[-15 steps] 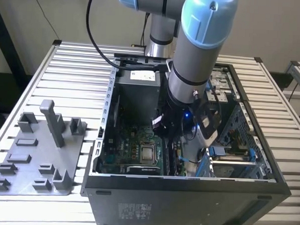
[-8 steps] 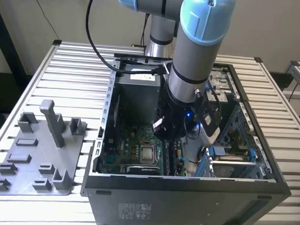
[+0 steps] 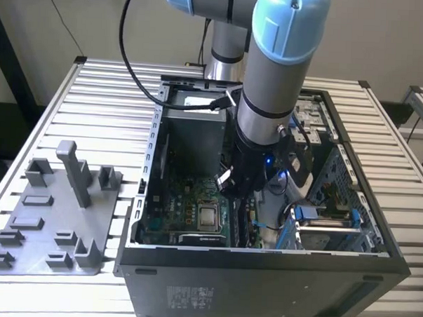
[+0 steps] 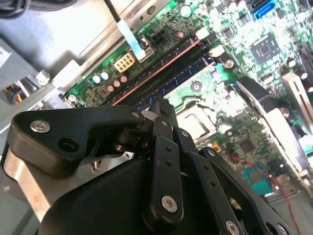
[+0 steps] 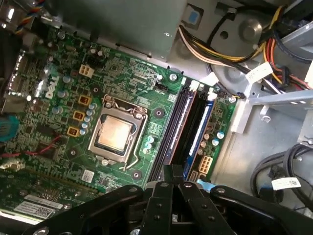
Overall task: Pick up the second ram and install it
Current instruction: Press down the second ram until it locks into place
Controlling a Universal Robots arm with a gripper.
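One gripper point(image 5: 172, 172), fingers pinched together (nothing between them), hovers above the memory slots point(image 5: 188, 128) on the motherboard point(image 5: 122, 73).

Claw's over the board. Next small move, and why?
Probably a small straight push down: the shut claw hangs right over the memory slots, in line with a ram stick lying in one. Whether that stick is fully seated can't be told.

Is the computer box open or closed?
Open. The box has no cover on its upward side, and the green board inside is in plain sight.
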